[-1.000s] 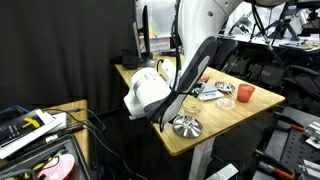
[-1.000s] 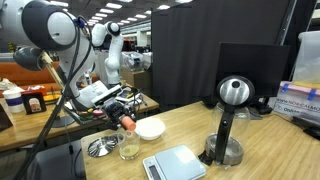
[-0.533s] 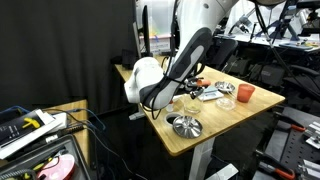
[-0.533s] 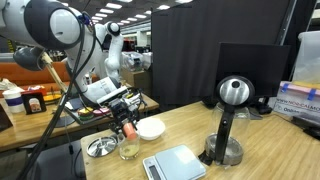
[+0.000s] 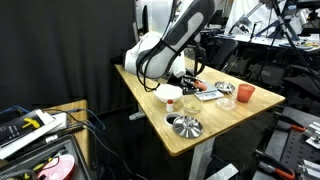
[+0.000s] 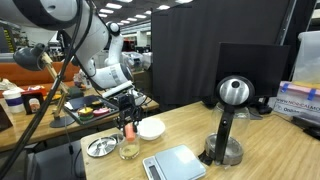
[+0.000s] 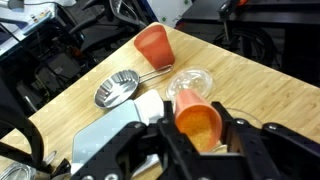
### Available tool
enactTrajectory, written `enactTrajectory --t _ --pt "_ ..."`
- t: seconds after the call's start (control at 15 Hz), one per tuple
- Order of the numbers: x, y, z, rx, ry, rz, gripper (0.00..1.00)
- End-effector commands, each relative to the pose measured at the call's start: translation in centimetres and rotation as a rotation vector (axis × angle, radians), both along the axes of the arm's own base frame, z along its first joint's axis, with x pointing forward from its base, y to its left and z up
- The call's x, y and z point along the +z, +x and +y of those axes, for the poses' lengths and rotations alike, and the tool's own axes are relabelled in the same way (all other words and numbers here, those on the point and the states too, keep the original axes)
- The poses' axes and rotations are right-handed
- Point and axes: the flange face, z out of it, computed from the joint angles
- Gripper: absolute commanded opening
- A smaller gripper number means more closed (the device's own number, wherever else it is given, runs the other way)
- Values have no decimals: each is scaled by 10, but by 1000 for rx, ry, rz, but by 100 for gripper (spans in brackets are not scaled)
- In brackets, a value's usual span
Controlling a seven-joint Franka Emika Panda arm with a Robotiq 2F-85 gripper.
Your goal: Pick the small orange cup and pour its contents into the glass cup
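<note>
Wrist view only: small orange cup (image 7: 198,122) mouth between fingers (image 7: 238,135).

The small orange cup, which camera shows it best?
The wrist view: the small orange cup looms large, clamped in the hand, mouth toward the camera. In an exterior view it is a tiny orange shape above the glass cup. In an exterior view beside the white bowl, I can make it out.

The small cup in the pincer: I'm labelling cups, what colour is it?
The small orange cup is plain orange; the wrist view shows it best.
</note>
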Motion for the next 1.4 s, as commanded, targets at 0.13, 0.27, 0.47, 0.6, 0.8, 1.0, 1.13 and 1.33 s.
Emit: enactTrajectory --t 0.13,0.27,0.47,0.6,0.8,1.0,1.13,1.33 --pt "44 -23 -21 -150 168 -204 16" --pt "60 -36 -33 -198 209 -280 16" --pt "83 -60 -58 -261 257 -398 16" --pt "93 -80 -68 -297 322 -450 16" --pt "102 -109 -72 -350 445 -498 16" --pt "104 -127 -74 -410 561 -565 16" --pt "100 -136 -81 -455 633 -620 16" --pt "84 -143 -93 -514 742 -710 16"
